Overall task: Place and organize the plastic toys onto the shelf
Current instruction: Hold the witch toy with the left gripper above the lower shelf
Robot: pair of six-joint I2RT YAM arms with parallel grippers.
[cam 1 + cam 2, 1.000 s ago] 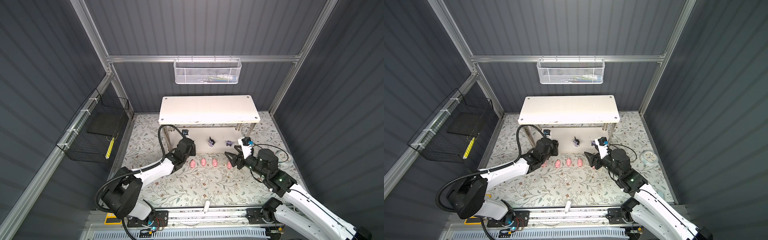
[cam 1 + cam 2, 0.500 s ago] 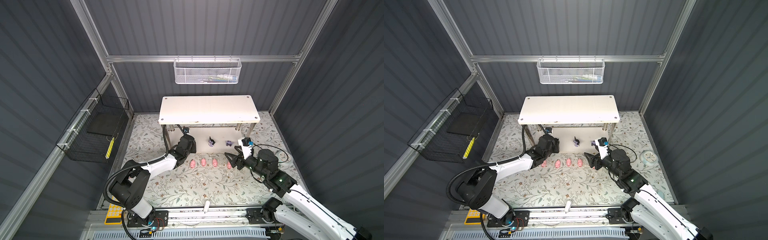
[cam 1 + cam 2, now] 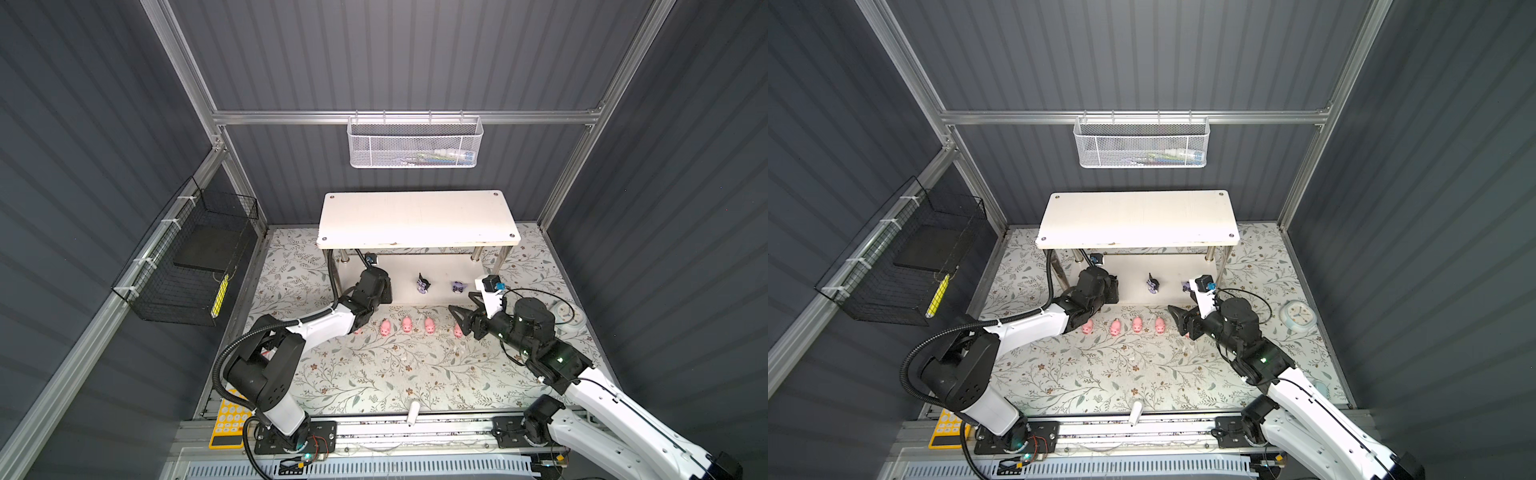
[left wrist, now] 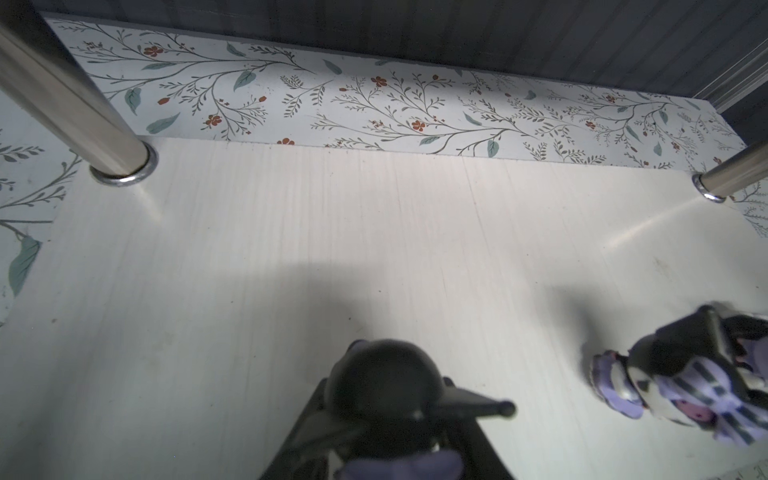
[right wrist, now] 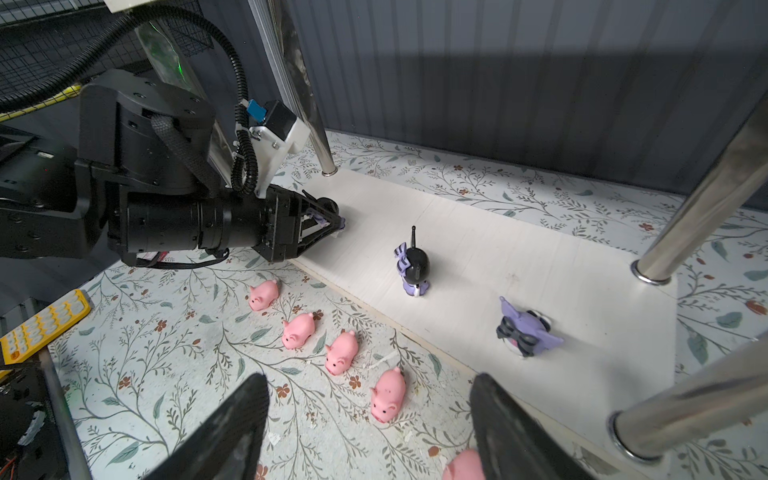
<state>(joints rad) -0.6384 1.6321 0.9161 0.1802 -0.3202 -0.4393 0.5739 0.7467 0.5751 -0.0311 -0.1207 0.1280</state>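
**Left arm carries a purple toy deeper under the shelf**

Since a second ago the left gripper point(image 5: 334, 226) has pushed a little further toward 12 o'clock, in over the lower board point(image 5: 519, 257) of the shelf point(image 3: 415, 218). Its elbow has swung toward the middle. The right gripper point(image 3: 460, 301) has barely shifted, and its jaws have spread slightly.

The left jaws stand narrow, clamped on a purple toy point(image 4: 384, 390) with a black head. They hold it low over the board, probably so it can be set down upright without toppling. In a top view, an upright toy point(image 3: 423, 284) stands on the board at 3 o'clock of it. Further toward 3 o'clock a pale toy point(image 5: 525, 332) sits on the board, its pose hard to read. The held one seems bound for the free 9 o'clock end, making a row of three.

Four pigs point(image 5: 343, 351) wait in a line on the mat point(image 3: 374, 374), just at 6 o'clock of the board. The right jaws gape wide well above a fifth pig point(image 5: 463, 465) at the line's 3 o'clock end, likely poised to pick it up. Nothing is gripped there yet.
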